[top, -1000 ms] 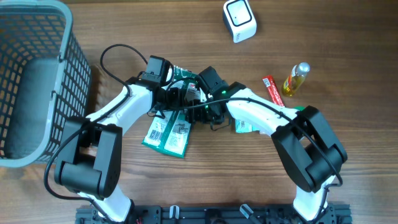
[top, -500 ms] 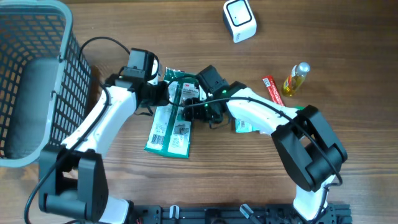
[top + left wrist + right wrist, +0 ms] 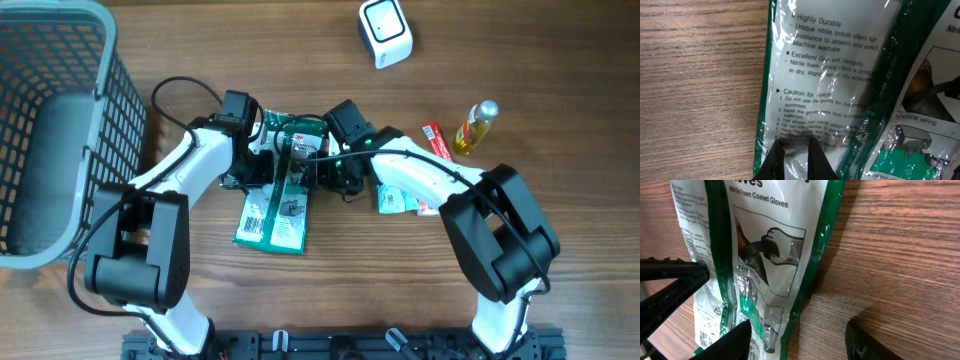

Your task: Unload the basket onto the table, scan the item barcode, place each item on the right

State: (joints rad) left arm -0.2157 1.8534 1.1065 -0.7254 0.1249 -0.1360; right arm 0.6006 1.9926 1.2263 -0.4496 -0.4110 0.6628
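Nitrile foam coated glove packet (image 3: 292, 190) lies flat at the middle of the wooden worktop (image 3: 560, 80), its top end between the two arms, with a second packet (image 3: 258, 212) apart from it at its 3 o'clock side. The left pincer (image 3: 795, 150) is closed, its tips set on the clear printed film of a packet; whether any film is nipped between them I cannot tell. The right pincer (image 3: 796, 328) stands wide open and holds nothing, one finger over the packet, the other over bare wood. A white barcode scanner (image 3: 386, 33) sits at 1 o'clock from the packets, well apart. At 3 o'clock lie a red 3M pack (image 3: 438, 146) and a small bottle of yellow liquid (image 3: 476, 127), just beside each other. A grey mesh basket (image 3: 120, 100) stands at 9 o'clock.
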